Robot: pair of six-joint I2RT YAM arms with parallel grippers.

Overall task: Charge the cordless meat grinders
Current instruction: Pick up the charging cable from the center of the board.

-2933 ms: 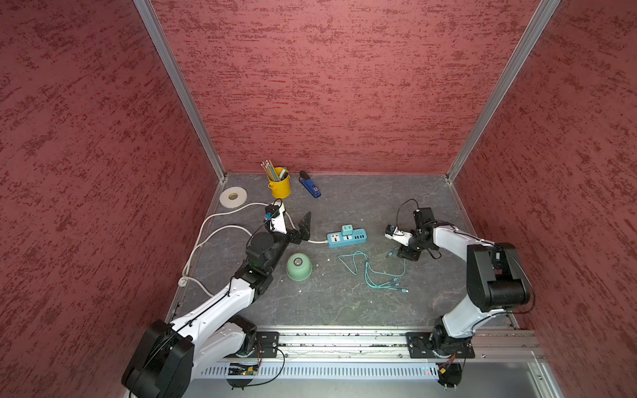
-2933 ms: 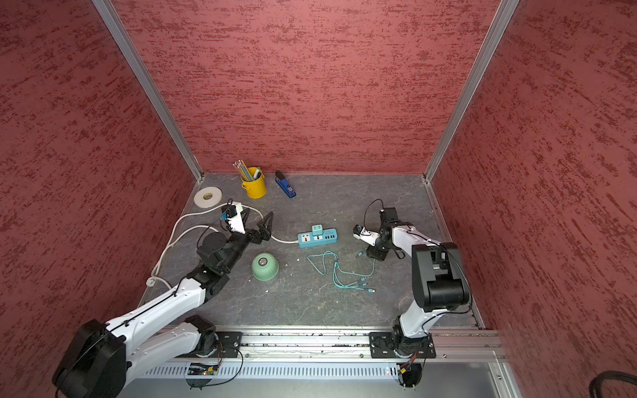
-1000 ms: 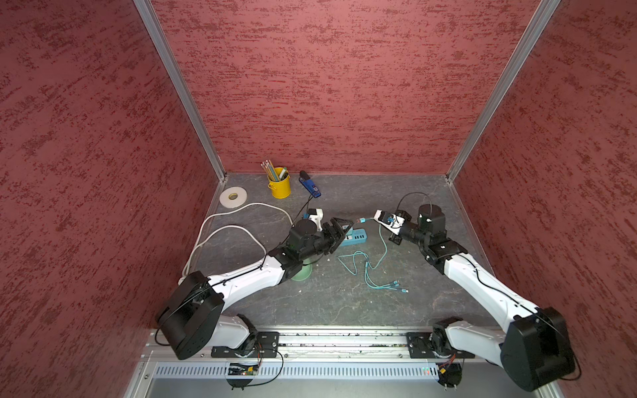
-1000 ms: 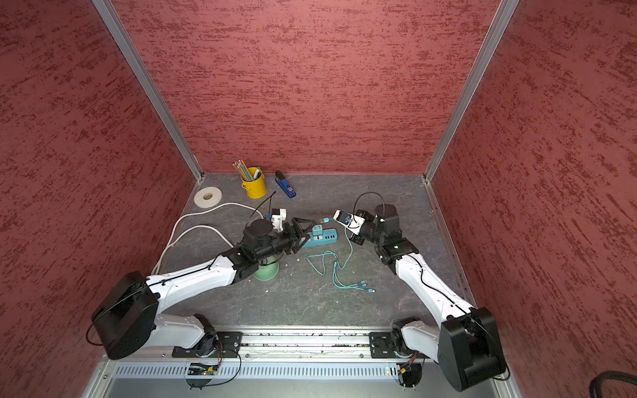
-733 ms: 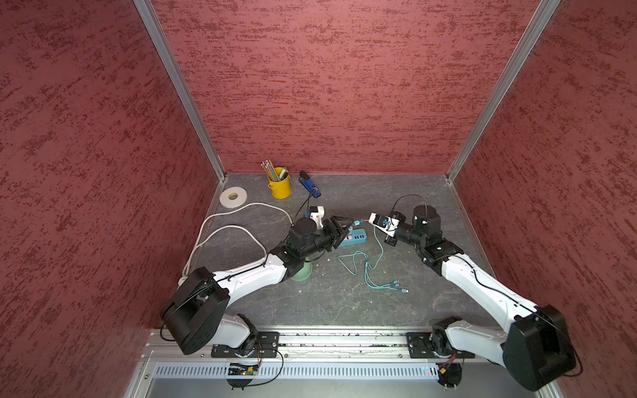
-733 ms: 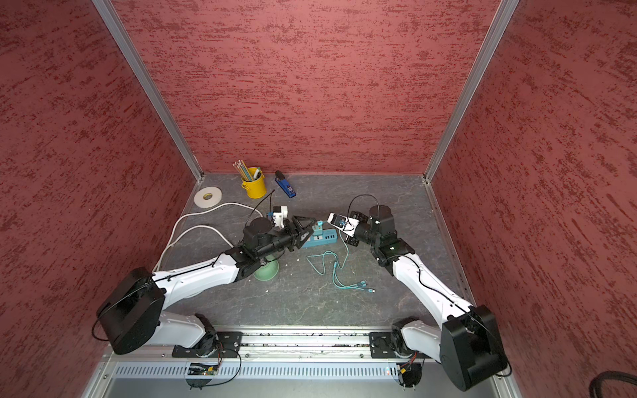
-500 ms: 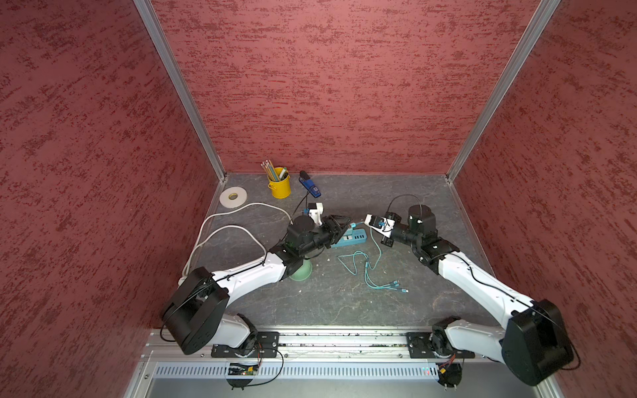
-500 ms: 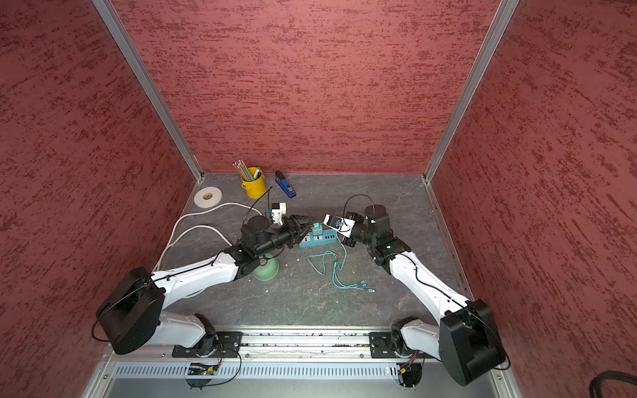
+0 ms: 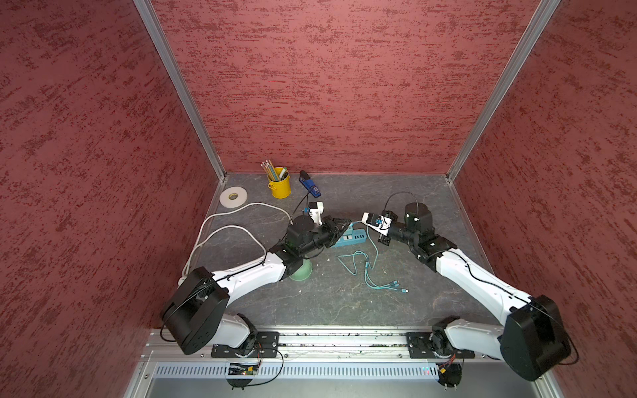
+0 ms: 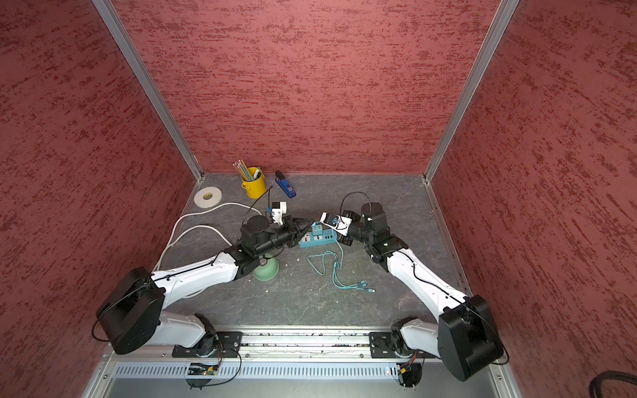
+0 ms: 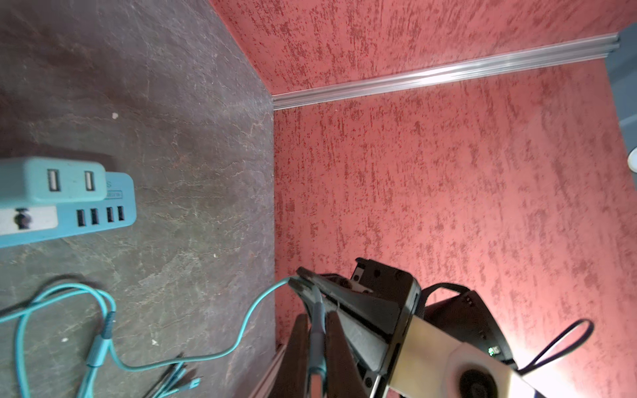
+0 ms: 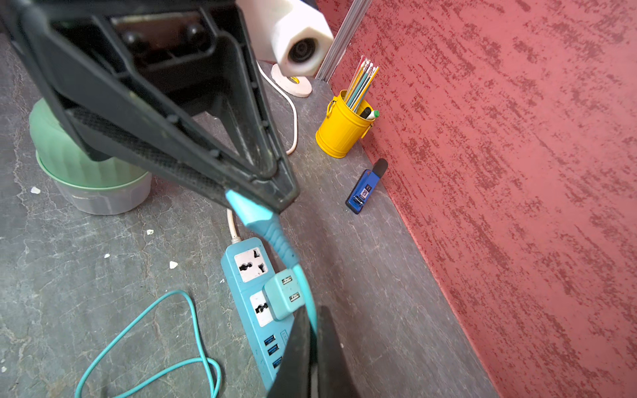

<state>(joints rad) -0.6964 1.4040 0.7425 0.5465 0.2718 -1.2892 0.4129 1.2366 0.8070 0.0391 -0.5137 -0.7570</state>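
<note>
Now left end effector (image 12: 275,196) and right end effector (image 11: 298,279) are both pinching the teal cable (image 12: 277,241), seemingly mid-handover; next is likely aligning plug (image 12: 253,212) with charger (image 12: 283,296).

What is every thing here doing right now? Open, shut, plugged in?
left gripper: shut on the teal cable's plug.
right gripper: shut on the same cable, further along.
teal cable: not plugged in anywhere, the rest lying in loops.
USB adapter: plugged into the power strip, both ports empty.
meat grinder: upright, no cable in it that shows.
pencil cup: upright, holding pencils.
</note>
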